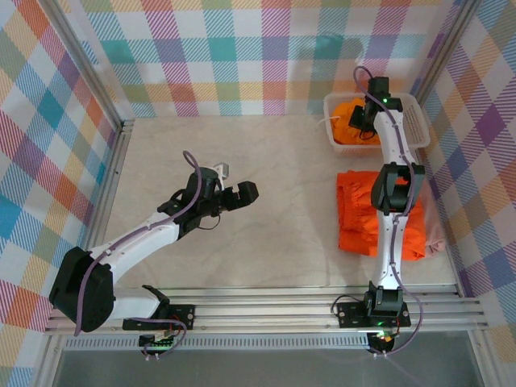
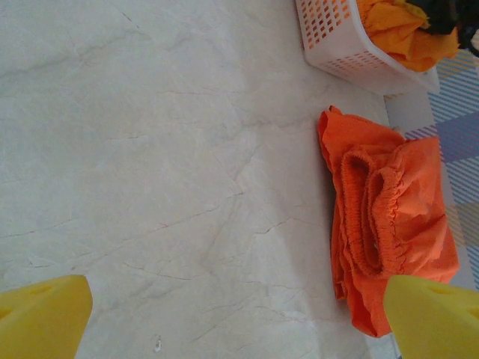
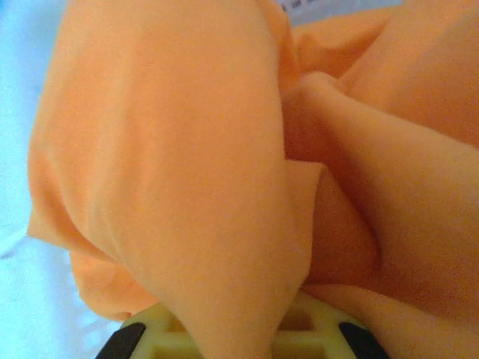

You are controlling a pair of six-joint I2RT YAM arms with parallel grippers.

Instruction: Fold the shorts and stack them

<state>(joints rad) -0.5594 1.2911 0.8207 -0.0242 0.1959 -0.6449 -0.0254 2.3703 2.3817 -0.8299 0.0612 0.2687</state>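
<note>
the right arm reaches from its base to the white basket (image 1: 415,121), wrist tipped down into it, and the right gripper (image 1: 359,122) is closed on the yellow-orange shorts (image 3: 224,149) inside the basket. the left arm leans toward the basket, well left of it, the left gripper (image 1: 246,193) spread wide, holding nothing.

Robot lab test cell, not a home or shop. The table (image 1: 266,258) is boxed in on its far, left and right sides by plaid printed panels (image 1: 242,56) hung on aluminium extrusion posts (image 1: 85,60). A slotted aluminium rail (image 1: 274,310) runs along the table's near edge, with the cabled left arm (image 1: 137,242) and right arm (image 1: 393,234) bolted to it.
</note>
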